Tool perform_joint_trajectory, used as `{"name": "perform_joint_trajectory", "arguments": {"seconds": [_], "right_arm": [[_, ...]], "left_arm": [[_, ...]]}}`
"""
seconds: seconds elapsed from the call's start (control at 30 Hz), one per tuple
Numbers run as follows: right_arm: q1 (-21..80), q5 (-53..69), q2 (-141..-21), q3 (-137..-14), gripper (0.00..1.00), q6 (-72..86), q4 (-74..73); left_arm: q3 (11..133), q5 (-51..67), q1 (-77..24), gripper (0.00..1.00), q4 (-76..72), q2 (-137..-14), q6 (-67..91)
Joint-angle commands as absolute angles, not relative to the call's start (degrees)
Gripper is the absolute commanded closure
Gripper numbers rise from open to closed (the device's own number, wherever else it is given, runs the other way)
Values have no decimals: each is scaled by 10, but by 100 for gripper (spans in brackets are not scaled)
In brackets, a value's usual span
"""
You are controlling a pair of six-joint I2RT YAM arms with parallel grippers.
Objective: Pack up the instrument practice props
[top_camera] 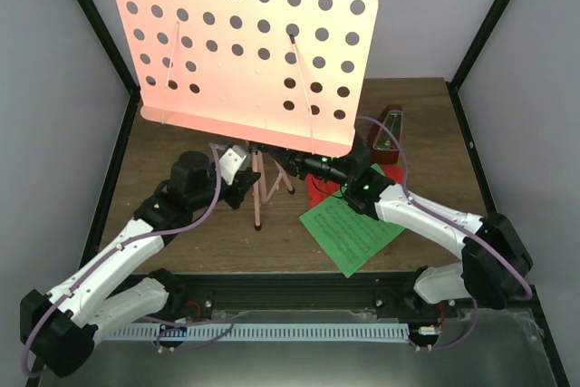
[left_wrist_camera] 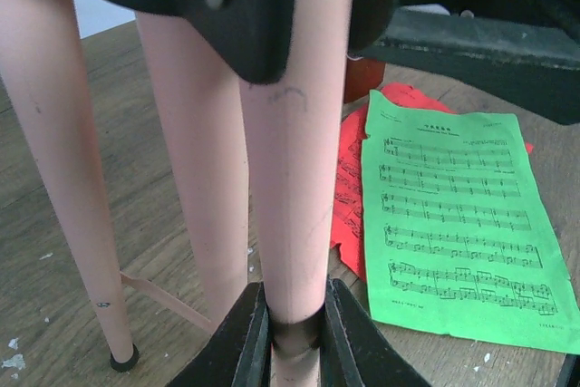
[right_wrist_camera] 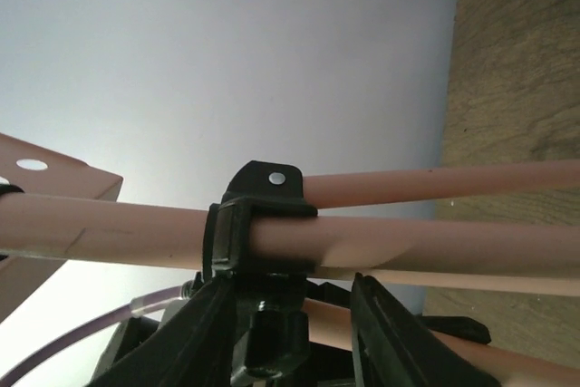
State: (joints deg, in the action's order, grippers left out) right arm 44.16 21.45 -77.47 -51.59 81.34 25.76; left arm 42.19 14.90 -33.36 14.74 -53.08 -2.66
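Two grippers meet at the pink tripod music stand (top_camera: pixel 245 52), which stands upright on the brown wooden table (top_camera: pixel 181 242). The left gripper (left_wrist_camera: pixel 294 333) is pinched tight on one of the stand's pink legs, well above the table. The right gripper (right_wrist_camera: pixel 290 333) sits higher, its fingers spread either side of a black knob (right_wrist_camera: pixel 272 342) beneath the black collar (right_wrist_camera: pixel 258 215), with a gap showing on one side. Just right of the legs a green music sheet (top_camera: pixel 352 228) lies flat, overlapping a crumpled red sheet (top_camera: pixel 319 189). Farther back stands the small reddish-brown pyramid metronome (top_camera: pixel 391 129), partly hidden by the right arm.
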Motion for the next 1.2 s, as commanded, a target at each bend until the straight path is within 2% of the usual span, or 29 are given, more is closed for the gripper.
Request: {"name": "perform_joint_trajectory", "arguments": {"seconds": [0.0,0.1,0.27,0.5,0.8,1.17], "right_arm": [[447,207,-758,-508,62,790,258],[447,211,-757,-502,67,786,265],[448,212,-754,-489,82,774,288],[450,198,-752,-482,92,679,305],[461,137,-719,-479,94,309,269],[461,156,-728,-488,93,-71,254]], "left_arm": [[415,160,-336,100,167,-536,-44],[414,161,-336,100,168,-536,-44],[415,161,-336,100,168,-537,-44],[415,161,-337,100,168,-537,-44],[414,163,-336,100,168,-537,-43],[415,165,-337,100,169,-539,-43]]}}
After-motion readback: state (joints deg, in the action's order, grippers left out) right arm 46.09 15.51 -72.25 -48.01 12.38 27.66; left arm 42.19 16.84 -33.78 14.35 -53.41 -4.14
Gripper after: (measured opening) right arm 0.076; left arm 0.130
